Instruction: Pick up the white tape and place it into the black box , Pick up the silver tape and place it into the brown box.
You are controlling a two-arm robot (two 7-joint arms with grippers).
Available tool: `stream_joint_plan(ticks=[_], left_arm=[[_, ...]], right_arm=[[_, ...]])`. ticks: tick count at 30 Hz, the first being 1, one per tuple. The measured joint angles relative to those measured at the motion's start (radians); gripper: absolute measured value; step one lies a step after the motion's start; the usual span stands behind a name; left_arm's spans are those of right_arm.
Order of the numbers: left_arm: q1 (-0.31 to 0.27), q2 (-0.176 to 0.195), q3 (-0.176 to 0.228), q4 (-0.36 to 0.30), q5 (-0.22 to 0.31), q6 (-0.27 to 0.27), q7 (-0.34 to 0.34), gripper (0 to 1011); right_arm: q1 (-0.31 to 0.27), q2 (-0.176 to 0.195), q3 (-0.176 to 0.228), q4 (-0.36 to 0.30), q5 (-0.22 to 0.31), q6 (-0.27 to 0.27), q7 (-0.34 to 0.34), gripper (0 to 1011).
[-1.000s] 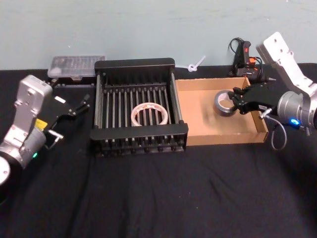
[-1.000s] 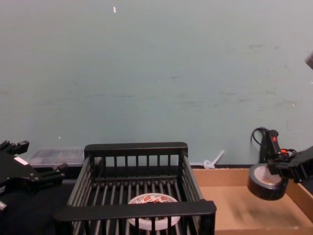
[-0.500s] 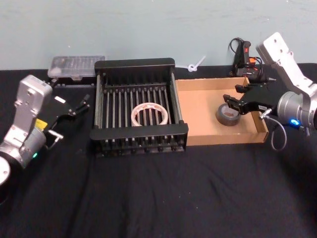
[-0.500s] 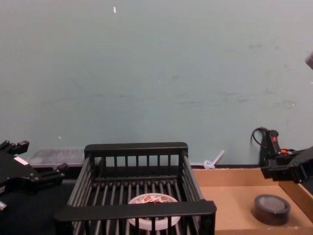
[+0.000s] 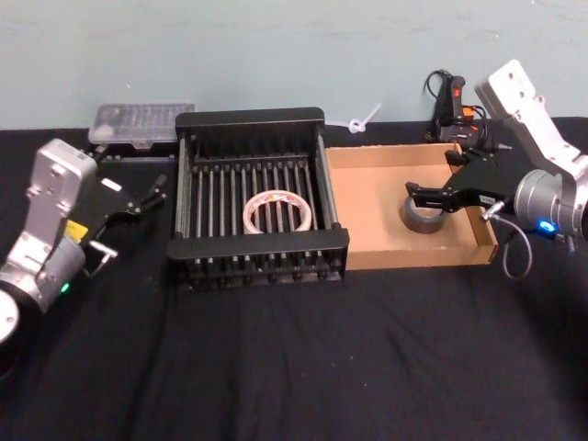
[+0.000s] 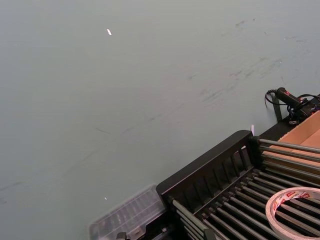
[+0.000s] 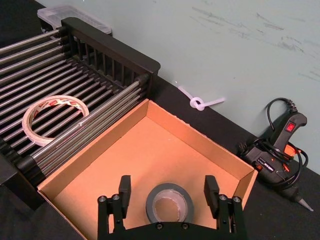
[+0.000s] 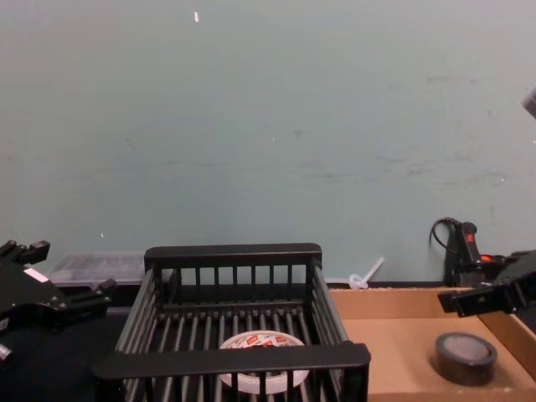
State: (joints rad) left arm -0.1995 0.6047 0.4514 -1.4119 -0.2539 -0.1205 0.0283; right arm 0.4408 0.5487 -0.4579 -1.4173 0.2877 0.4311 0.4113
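Black cloth (image 5: 294, 367) covers the table, and above the brown box (image 5: 367, 197) the right gripper (image 7: 169, 192) hangs with fingers spread wide, holding nothing, the silver tape (image 7: 169, 203) lying flat on the box floor beneath. Left of that box, the white tape (image 5: 277, 210) lies in the black box (image 5: 257, 246), and farther left the left gripper (image 5: 147, 197) hovers open. From the right wrist, a glue gun (image 7: 277, 145) shows behind the brown box.

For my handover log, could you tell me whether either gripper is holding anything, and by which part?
Nothing is held. The right gripper is open above the silver tape in the brown box; the left gripper is empty.
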Motion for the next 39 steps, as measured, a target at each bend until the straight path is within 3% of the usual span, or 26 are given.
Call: stream_joint_plan(ticks=[4, 14, 21, 27, 34, 39], left_arm=[[0.000, 0.000, 0.000, 0.000, 0.000, 0.000, 0.000, 1001], [0.000, 0.000, 0.000, 0.000, 0.000, 0.000, 0.000, 1001], [0.000, 0.000, 0.000, 0.000, 0.000, 0.000, 0.000, 1001], [0.000, 0.000, 0.000, 0.000, 0.000, 0.000, 0.000, 1001], [0.000, 0.000, 0.000, 0.000, 0.000, 0.000, 0.000, 1001], [0.000, 0.000, 0.000, 0.000, 0.000, 0.000, 0.000, 1001]], right_arm=[[0.000, 0.000, 0.000, 0.000, 0.000, 0.000, 0.000, 1002], [-0.006, -0.004, 0.005, -0.005, -0.004, -0.004, -0.005, 1002], [-0.050, -0.036, 0.045, -0.037, -0.034, -0.045, -0.088, 1002], [-0.103, -0.069, 0.063, -0.053, -0.121, -0.151, -0.221, 1002], [-0.131, -0.098, 0.045, -0.008, -0.285, -0.255, -0.394, 1002], [-0.137, -0.114, 0.044, 0.031, -0.337, -0.285, -0.445, 1002]])
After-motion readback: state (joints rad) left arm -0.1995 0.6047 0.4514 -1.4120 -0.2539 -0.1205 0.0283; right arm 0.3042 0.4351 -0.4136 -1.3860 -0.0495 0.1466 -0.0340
